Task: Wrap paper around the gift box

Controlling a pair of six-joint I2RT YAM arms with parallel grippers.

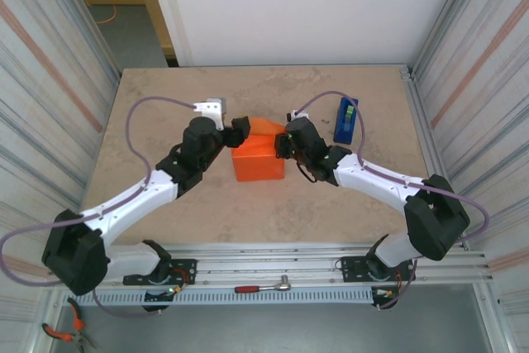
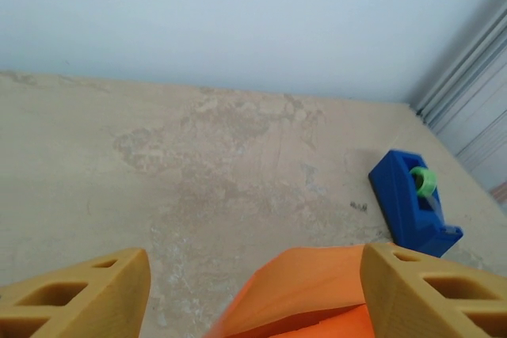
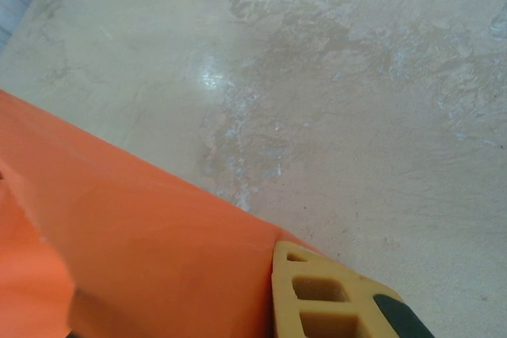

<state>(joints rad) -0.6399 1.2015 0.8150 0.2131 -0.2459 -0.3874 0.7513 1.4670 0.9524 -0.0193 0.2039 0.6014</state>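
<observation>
Left gripper (image 2: 255, 265) fingers (image 2: 432, 294) wide apart, straddling an orange paper (image 1: 258, 163) flap. Right gripper (image 1: 285, 145): one finger (image 3: 333, 294) against the paper, can't tell if closed. Paper boxy, frame centre. Tape dispenser (image 1: 346, 119) upper right.

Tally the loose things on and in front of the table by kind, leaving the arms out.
Orange paper, folded into a box shape: 1
Blue tape dispenser with a green roll: 1
Hand tools in front of the table, a ratchet and pliers: 2
Total: 4
</observation>
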